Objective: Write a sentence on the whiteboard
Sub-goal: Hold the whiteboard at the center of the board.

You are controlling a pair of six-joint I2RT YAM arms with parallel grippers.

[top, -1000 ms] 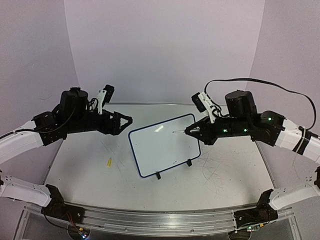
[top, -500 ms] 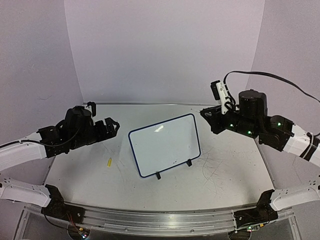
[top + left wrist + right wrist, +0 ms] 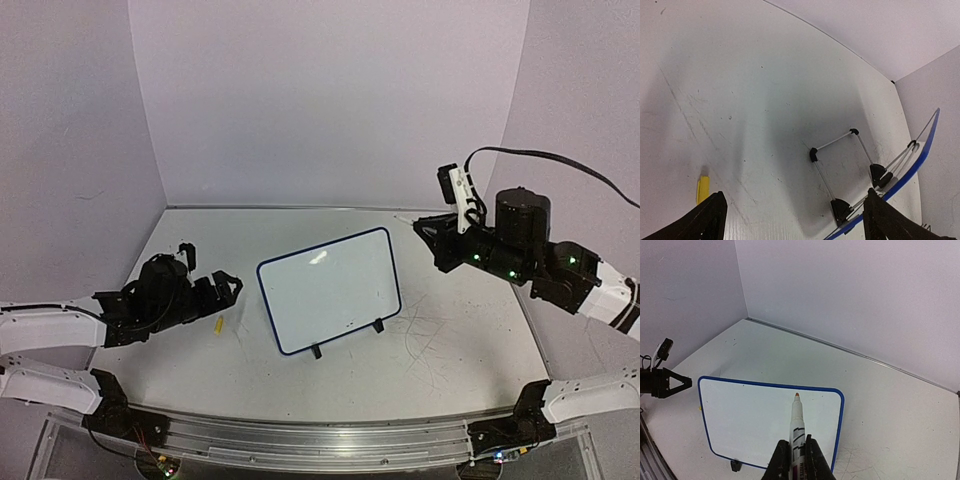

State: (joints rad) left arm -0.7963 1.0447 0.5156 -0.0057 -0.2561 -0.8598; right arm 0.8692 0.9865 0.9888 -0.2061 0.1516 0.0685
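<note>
Where pale lilac walls (image 3: 330, 100) enclose the scuffed white bench (image 3: 460, 350), the whiteboard (image 3: 330, 290) stands propped mid-bench between the arms; left end effector (image 3: 228, 286) gapes empty, right end effector (image 3: 793, 455) pinches a marker (image 3: 797, 422).

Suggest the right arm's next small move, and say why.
Probably lower the right claw toward the whiteboard until the marker tip meets its face. The claw is shut on the uncapped marker, whose tip hangs clear of the board, and no writing shows there.
</note>
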